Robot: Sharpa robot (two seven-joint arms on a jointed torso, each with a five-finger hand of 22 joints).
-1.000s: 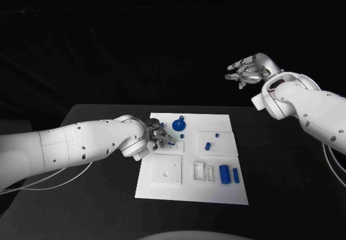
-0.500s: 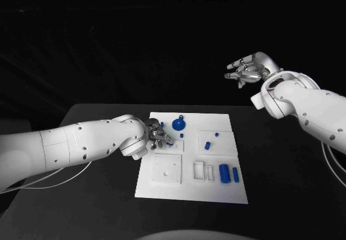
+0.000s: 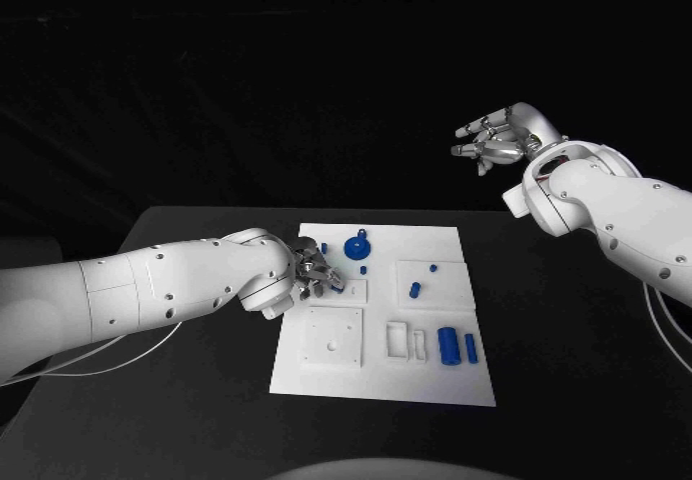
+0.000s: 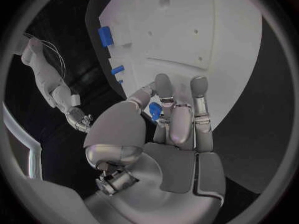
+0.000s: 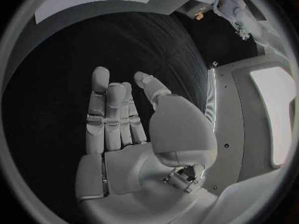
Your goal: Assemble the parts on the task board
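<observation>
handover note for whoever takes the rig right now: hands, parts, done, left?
Left hand: low over the task board near its left edge, fingers pinching a small blue part at the small square block there.
Right hand: raised clear of the table at far right, fingers close together, holding nothing.
Parts: round blue part at the board's far end; a small blue piece on the right plate; two blue cylinders lying at the near right.
Done: cannot tell whether anything is seated.
Left: place the held part, then the loose ones.
</observation>
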